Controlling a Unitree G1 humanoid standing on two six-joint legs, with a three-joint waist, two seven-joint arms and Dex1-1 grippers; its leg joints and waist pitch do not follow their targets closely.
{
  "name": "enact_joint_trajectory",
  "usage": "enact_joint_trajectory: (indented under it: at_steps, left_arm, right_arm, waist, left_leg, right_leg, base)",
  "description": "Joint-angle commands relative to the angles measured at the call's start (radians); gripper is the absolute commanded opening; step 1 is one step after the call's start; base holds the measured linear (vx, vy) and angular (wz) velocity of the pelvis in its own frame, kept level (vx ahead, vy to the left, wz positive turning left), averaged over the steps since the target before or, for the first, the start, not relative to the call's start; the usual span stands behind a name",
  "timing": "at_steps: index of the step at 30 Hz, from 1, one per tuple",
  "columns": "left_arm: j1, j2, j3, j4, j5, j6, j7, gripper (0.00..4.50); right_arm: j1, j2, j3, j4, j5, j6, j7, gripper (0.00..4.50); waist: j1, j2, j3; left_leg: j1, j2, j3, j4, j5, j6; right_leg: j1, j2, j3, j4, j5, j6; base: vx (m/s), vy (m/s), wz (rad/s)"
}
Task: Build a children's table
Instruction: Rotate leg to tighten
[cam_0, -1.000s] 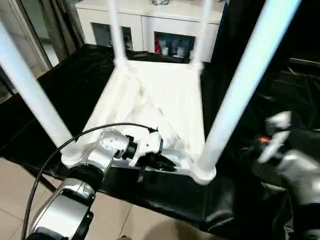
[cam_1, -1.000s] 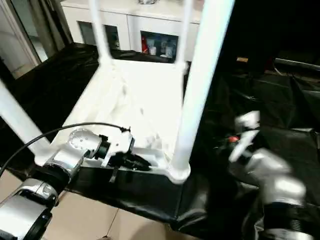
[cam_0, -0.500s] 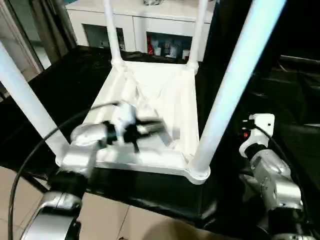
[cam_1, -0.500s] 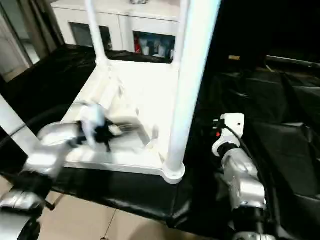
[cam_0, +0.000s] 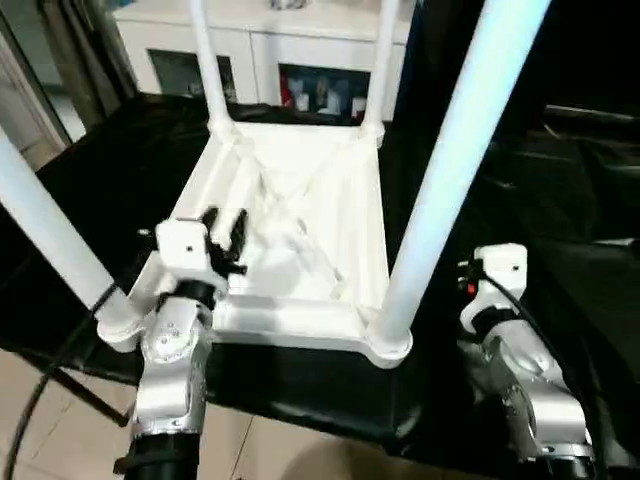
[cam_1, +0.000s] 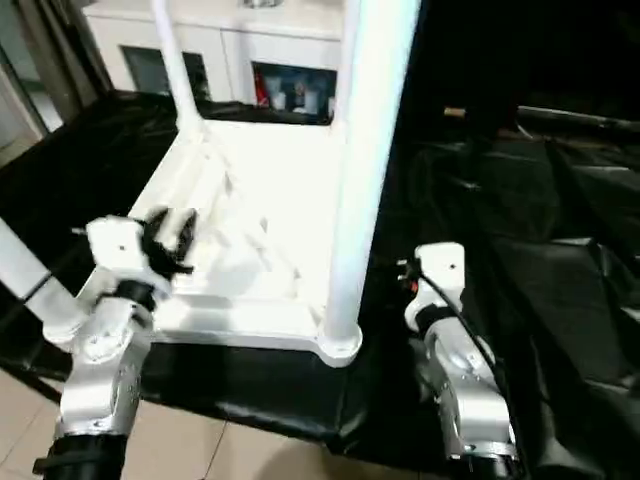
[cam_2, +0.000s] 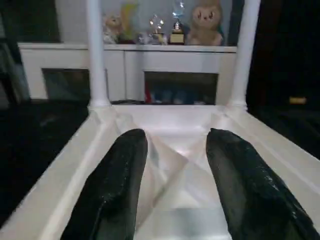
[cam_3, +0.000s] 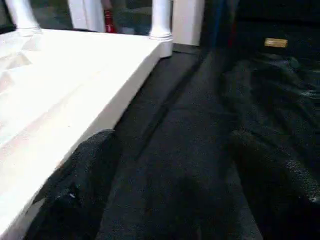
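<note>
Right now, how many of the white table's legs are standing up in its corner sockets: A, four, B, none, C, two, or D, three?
A: the upside-down tabletop carries a leg at each corner: the near left leg, near right leg, far left leg and far right leg.

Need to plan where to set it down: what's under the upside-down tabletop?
The tabletop lies upside down on a black sheet that spreads past every edge. What the sheet rests on is covered; pale floor tiles show at the near edge.
</note>
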Motion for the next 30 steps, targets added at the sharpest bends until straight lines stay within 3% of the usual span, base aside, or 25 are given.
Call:
enact_joint_trajectory:
  at_steps: [1, 30]
  left_arm:
    - [0.015, 0.001, -0.016, -0.01, 0.04, 0.009, 0.034, 2.3]
    - [0.043, 0.037, -0.081, -0.033, 0.054, 0.042, 0.074, 2.3]
  right_arm:
    - [-0.005, 0.004, -0.001, -0.007, -0.004, 0.017, -0.013, 3.75]
    - [-0.01, 0.004, 0.058, 0.011, -0.019, 0.014, -0.001, 3.75]
  waist:
    - [-0.002, -0.009, -0.059]
    - [0.002, -0.01, -0.064]
  left_leg:
    - [0.001, 0.011, -0.002, -0.063, -0.254, 0.04]
    - [0.002, 0.01, 0.0, -0.054, -0.206, 0.058]
  right_leg:
    - [0.05, -0.026, 0.032, -0.074, -0.235, -0.118]
    - [0.052, -0.028, 0.033, -0.065, -0.179, -0.144]
  base:
    - [0.0, 0.0, 0.0]
    - [0.0, 0.0, 0.0]
